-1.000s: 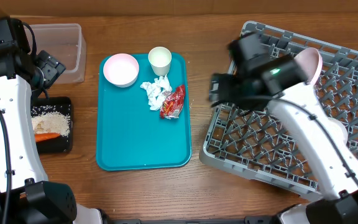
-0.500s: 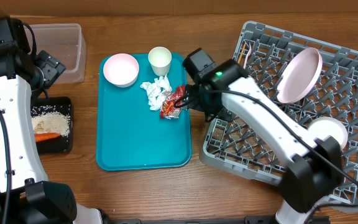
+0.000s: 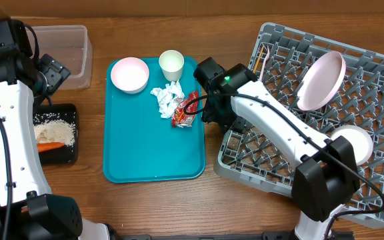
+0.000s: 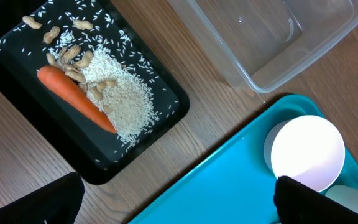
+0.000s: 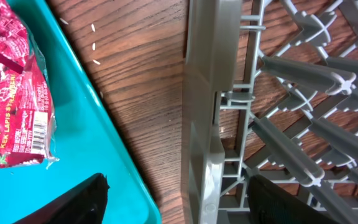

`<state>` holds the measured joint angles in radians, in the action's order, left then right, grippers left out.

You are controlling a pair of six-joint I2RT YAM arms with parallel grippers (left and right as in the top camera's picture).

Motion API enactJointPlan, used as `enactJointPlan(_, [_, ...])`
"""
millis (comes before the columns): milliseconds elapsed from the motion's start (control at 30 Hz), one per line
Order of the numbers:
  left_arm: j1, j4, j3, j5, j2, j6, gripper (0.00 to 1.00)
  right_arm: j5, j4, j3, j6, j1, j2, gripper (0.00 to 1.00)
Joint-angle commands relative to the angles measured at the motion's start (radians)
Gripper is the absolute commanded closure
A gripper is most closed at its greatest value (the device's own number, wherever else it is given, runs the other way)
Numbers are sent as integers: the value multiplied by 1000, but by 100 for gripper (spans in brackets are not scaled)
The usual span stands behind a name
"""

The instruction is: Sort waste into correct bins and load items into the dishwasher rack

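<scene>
The table is brown wood with a clear grain, pretty matt, and the rack is dull grey moulded plastic. The teal tray looks like smooth plastic with a slight sheen, the wrapper is shiny crinkled film, and the tissue is soft crumpled paper. The tub is clear glossy plastic, and the black tray is smooth plastic too.

The overhead camera hangs above the table and looks straight down, far enough off to take in everything: black tray and clear tub at left, teal tray in the middle, rack at right. My left wrist camera faces down from nearer, sharing the black tray, the tub's corner and the pale bowl with it. My right wrist camera sits closest, over the wood between teal tray and rack wall — it shares the red wrapper with the overhead. The two wrist views overlap only on the teal tray.
</scene>
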<state>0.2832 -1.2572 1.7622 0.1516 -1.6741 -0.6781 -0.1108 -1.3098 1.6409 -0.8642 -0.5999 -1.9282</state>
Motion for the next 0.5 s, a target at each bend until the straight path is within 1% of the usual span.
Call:
enactJointPlan(0, [-3, 1, -4, 13, -3, 5, 0, -17, 6, -20, -27, -14, -16, 26])
enactJointPlan(200, [-3, 1, -4, 13, -3, 5, 0, -17, 30, -65, -26, -17, -16, 28])
enactJointPlan(300, [-3, 1, -4, 13, -3, 5, 0, -32, 27, -66, -18, -17, -16, 37])
enactJointPlan(333, [-3, 1, -4, 13, -3, 5, 0, -47, 23, -66, -6, -17, -16, 44])
enactJointPlan(367, [-3, 1, -4, 13, -3, 5, 0, -50, 21, -66, 12, -17, -16, 46])
enactJointPlan(467, [-3, 1, -4, 13, -3, 5, 0, -54, 22, -66, 62, -17, -16, 51])
